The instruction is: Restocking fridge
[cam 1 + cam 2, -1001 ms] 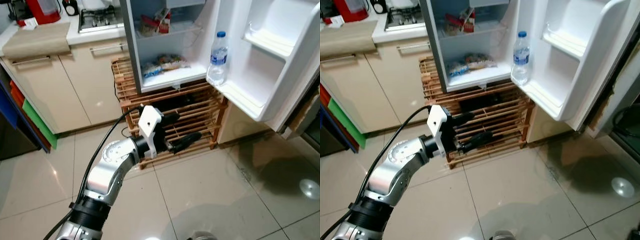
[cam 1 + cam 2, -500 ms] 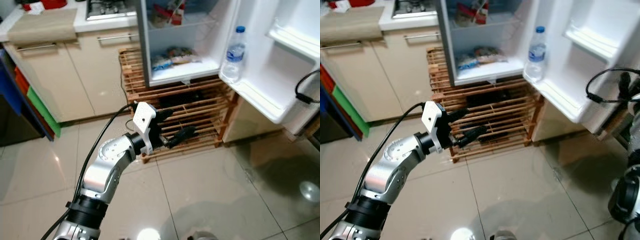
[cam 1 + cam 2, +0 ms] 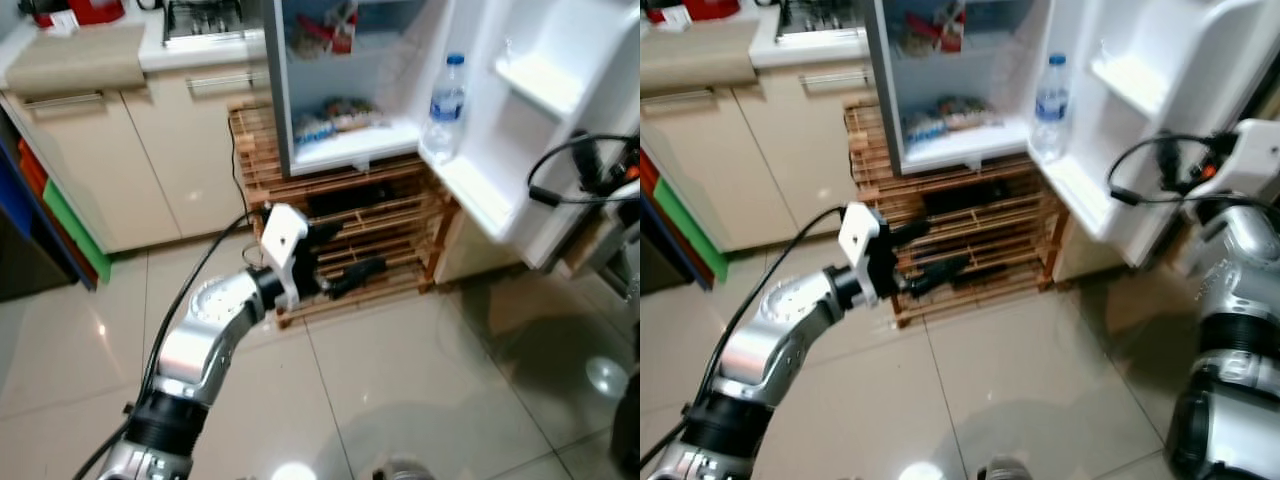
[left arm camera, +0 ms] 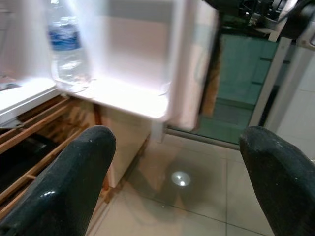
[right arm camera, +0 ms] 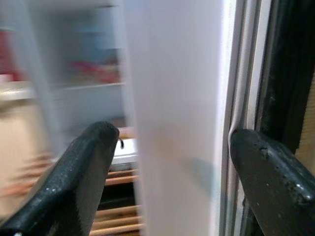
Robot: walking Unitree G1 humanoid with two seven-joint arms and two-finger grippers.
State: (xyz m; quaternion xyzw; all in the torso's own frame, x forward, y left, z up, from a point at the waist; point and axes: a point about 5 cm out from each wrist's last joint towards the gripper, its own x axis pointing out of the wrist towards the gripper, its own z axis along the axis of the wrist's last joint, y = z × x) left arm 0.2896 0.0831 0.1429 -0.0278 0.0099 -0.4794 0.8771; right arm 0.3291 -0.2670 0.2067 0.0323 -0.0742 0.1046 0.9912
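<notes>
A small white fridge (image 3: 350, 150) stands open on a slatted wooden rack (image 3: 385, 215) over a glossy grey tiled floor (image 3: 420, 370), its wide white door (image 3: 540, 120) swung out toward the robot's right. To the fridge's left runs a row of cream kitchen cabinets (image 3: 130, 160) under a white counter (image 3: 200, 50), with a beige cloth (image 3: 75, 60) draped over the counter's front edge, a steel gas hob (image 3: 205, 18) just beside the fridge and a red appliance (image 3: 85, 10) at the counter's far left corner. Inside the fridge, red packets (image 3: 325, 25) sit on the upper shelf and colourful flat packets (image 3: 335, 115) lie on the bottom shelf near its front edge. A clear plastic water bottle with a blue label and cap (image 3: 445, 105) stands upright at the inner end of the door's lower shelf, next to the fridge body. The silver left arm reaches forward from the lower left, bent at the elbow, with a black cable trailing along it; the left pincer (image 3: 345, 255) hangs in front of the wooden rack, below the fridge's bottom shelf, its two black fingers (image 4: 64, 187) spread wide and holding nothing. The right arm (image 3: 1230, 300) is raised at the right side, behind the door's outer edge, and the right pincer (image 5: 172, 167) has its fingers (image 5: 81, 177) spread to either side of the white door edge, not pressed on it.
</notes>
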